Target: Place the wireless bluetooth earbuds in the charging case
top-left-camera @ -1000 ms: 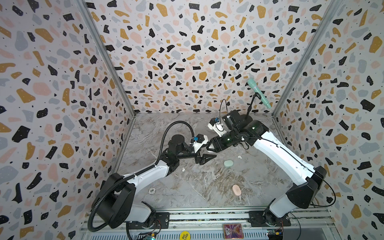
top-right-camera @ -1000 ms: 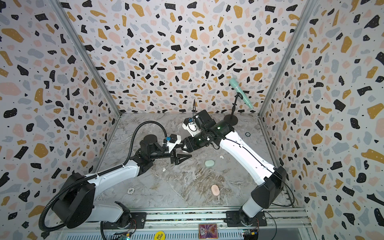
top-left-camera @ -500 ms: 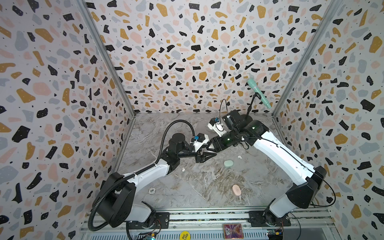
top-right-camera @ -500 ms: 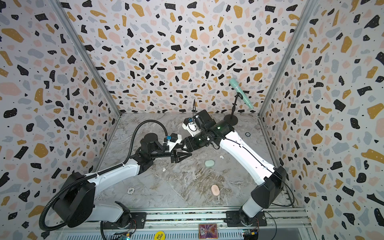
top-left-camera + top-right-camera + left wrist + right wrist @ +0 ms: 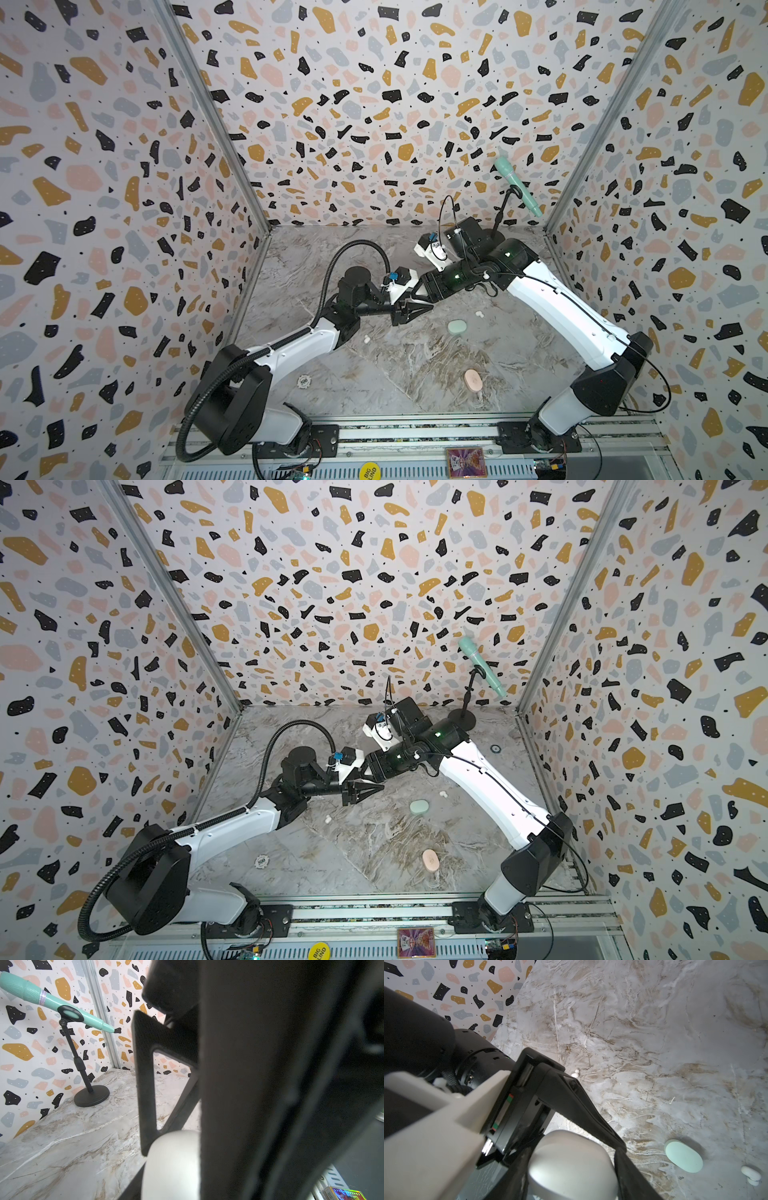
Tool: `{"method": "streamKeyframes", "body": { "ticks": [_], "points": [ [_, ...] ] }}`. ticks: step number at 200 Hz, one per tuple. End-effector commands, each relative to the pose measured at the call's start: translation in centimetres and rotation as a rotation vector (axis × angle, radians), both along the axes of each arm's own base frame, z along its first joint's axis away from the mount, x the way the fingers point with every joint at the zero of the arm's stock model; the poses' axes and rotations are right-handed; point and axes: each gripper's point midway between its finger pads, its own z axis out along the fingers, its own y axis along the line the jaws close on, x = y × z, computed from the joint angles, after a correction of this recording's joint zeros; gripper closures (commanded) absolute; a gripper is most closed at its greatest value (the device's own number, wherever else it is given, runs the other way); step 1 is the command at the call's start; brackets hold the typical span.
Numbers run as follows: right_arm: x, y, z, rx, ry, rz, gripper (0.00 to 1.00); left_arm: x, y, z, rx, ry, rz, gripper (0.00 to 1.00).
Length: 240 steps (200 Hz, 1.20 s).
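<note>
Step judged: opening the case, earbuds not yet loaded. Right claw clamps the case aloft. Left claw straddles it, grip indeterminate. Earbuds lie on the table below both claws. Next: left claw must seat firmly, then pry it open.

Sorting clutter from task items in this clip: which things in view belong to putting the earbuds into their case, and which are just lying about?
For the job: white case, off the table; earbuds; further earbuds; green case; pink case.

Just lying about: microphone on its stand; poker chip; picture card; yellow disc.
</note>
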Motion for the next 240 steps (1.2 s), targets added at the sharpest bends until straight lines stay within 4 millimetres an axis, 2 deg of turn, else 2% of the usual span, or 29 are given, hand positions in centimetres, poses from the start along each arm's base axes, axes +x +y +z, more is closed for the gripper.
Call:
{"method": "streamKeyframes", "body": {
  "ticks": [1, 34, 107, 185, 207, 240],
  "points": [
    [-0.4, 0.1, 1.3, 0.022, -0.003, 0.005, 0.46, -0.2, 0.0, 2.6, -0.059, -0.074, -0.003, 0.47],
    [-0.4, 0.1, 1.3, 0.022, 0.004, 0.002, 0.46, -0.2, 0.0, 2.8, -0.062, -0.081, 0.003, 0.48],
    [-0.5, 0.4, 1.5, 0.032, 0.021, 0.007, 0.46, -0.2, 0.1, 3.0, -0.067, -0.082, 0.009, 0.58],
    [-0.6, 0.5, 1.4, 0.033, 0.036, 0.011, 0.46, -0.3, 0.2, 3.7, -0.084, -0.096, 0.013, 0.58],
    [-0.6, 0.6, 1.3, 0.032, 0.039, 0.012, 0.46, -0.3, 0.2, 3.9, -0.088, -0.099, 0.012, 0.54],
    [-0.5, 0.7, 1.4, 0.033, 0.04, 0.012, 0.46, -0.4, 0.3, 4.1, -0.096, -0.103, 0.016, 0.54]
  ]
}}
